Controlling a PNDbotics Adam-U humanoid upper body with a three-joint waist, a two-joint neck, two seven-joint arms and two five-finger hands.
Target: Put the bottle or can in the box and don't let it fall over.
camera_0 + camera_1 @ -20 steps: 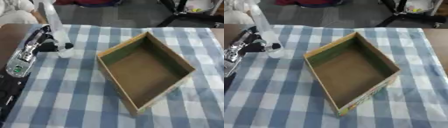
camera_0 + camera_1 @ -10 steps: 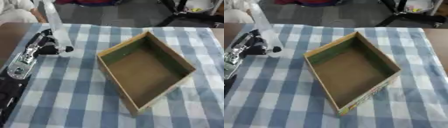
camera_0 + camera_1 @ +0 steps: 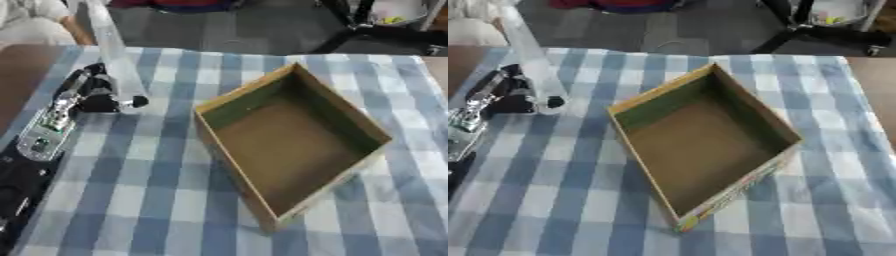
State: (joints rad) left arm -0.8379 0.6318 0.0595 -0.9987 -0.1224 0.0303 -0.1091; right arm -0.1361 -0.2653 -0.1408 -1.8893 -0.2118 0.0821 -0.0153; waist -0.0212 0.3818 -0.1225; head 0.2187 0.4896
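the desk (image 3: 149,200) is covered with a blue and white checked cloth and fills most of both views. an open cardboard box (image 3: 293,145) sits on it at the centre, turned at an angle, its inside bare and brown with a green inner wall on the far left side. the robot's left arm (image 3: 39,145) comes in along the left edge, black with a silver plate. a tall clear bottle (image 3: 112,52) stands upright at the far left of the desk, well apart from the box. the left hand (image 3: 92,95) is at the bottle's base, its fingers (image 3: 131,101) curled round the lower part of the bottle. the right hand shows in neither view.
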